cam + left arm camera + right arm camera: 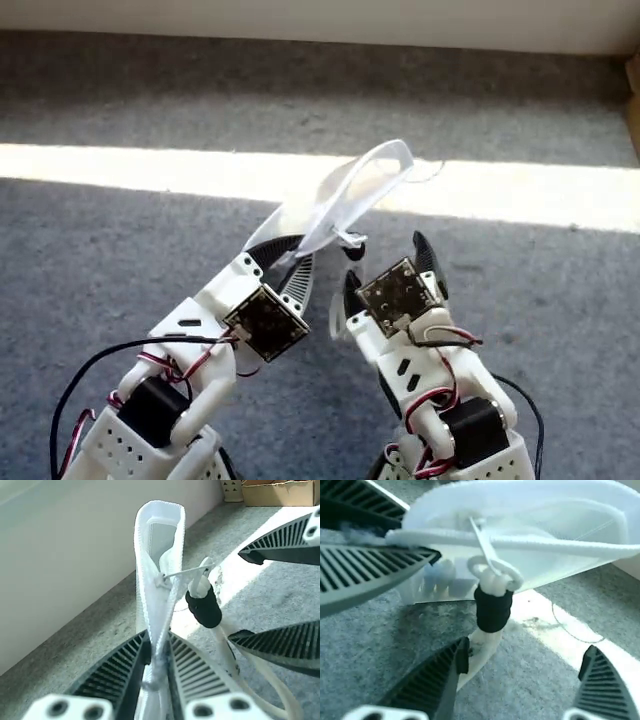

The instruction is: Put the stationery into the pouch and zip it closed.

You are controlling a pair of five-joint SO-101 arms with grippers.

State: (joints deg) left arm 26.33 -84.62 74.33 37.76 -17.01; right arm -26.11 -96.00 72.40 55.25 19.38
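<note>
I'm pinching the translucent white zip pouch (355,190), lifted off the grey carpet (100,260), in my left gripper (159,652), while my spread right gripper (385,258) is hovering beside its black-beaded zip pull (492,609), likely the next thing to clamp.

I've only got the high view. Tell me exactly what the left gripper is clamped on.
Observer: The left gripper is shut on the zipper seam of the pouch, on the closed side of the slider.
Operator: Report the zipper past the slider.
Observer: Past it the teeth stand apart, and the mouth gapes in an open loop.
Operator: Now place the pull against the right gripper.
Observer: In the right wrist view the black bead on the pull cord hangs just ahead of the open right gripper, in line with the gap between its fingers and not gripped.
</note>
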